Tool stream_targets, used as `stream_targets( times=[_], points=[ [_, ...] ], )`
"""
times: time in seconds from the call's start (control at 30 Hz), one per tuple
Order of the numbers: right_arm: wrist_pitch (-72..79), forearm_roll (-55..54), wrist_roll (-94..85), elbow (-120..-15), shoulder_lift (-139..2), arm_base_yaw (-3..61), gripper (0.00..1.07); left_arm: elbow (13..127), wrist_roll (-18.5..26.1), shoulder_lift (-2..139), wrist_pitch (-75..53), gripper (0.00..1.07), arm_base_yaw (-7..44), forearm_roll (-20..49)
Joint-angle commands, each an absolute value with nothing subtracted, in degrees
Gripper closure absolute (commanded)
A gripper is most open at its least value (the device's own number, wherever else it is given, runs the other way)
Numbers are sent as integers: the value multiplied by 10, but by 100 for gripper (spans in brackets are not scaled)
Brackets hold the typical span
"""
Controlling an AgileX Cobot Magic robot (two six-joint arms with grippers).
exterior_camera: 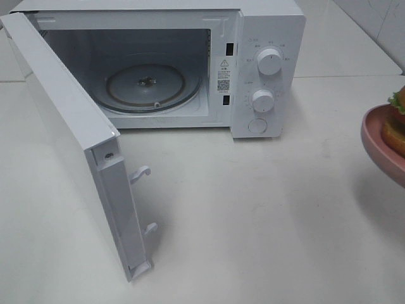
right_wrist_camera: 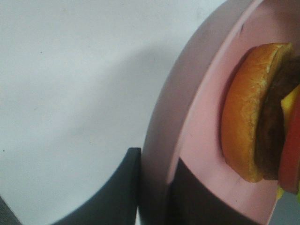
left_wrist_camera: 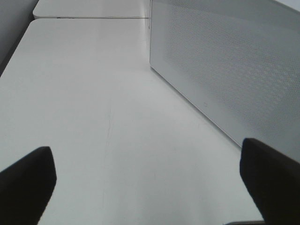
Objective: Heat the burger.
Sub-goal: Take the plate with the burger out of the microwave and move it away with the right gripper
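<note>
The burger point(exterior_camera: 397, 120), with golden bun, green lettuce and dark patty, sits on a round pink plate point(exterior_camera: 378, 140) at the right edge of the exterior view, held above the table. In the right wrist view my right gripper point(right_wrist_camera: 157, 187) is shut on the rim of the plate point(right_wrist_camera: 197, 108), one finger on each side, with the burger point(right_wrist_camera: 243, 112) close by. My left gripper point(left_wrist_camera: 147, 187) is open and empty, low over the table beside the microwave's open door point(left_wrist_camera: 234, 70). Neither gripper shows in the exterior view.
The white microwave point(exterior_camera: 266, 38) stands at the back with its door point(exterior_camera: 63, 126) swung wide open to the left. Its glass turntable point(exterior_camera: 149, 85) is bare. Two knobs point(exterior_camera: 270, 61) and a round button are on its right panel. The white table point(exterior_camera: 253, 221) spreads in front.
</note>
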State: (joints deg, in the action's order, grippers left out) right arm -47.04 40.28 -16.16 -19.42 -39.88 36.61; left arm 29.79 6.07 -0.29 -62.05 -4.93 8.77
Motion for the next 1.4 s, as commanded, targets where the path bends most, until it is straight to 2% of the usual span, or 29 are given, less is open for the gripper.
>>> stream_targets(
  times=[0.03, 0.53, 0.7, 0.77, 0.87, 0.93, 1.4],
  points=[
    [-486, 474, -60, -199, -407, 364, 106, 296, 57, -12, -614, 7, -51, 89],
    [-528, 519, 182, -225, -524, 364, 106, 296, 57, -12, -614, 7, -51, 89],
    [-555, 535, 288, -250, -594, 364, 105, 296, 57, -12, -614, 7, -51, 89],
    [-576, 541, 367, -278, -663, 364, 105, 296, 57, -12, -614, 7, -51, 89],
    [-580, 542, 388, -286, -677, 364, 105, 296, 57, -12, -614, 7, -51, 89],
    [-590, 542, 454, -312, -747, 364, 104, 296, 57, -12, -614, 7, -51, 89],
    [-560, 545, 594, -348, -938, 362, 102, 296, 57, -12, -614, 7, -51, 89]
  ],
)
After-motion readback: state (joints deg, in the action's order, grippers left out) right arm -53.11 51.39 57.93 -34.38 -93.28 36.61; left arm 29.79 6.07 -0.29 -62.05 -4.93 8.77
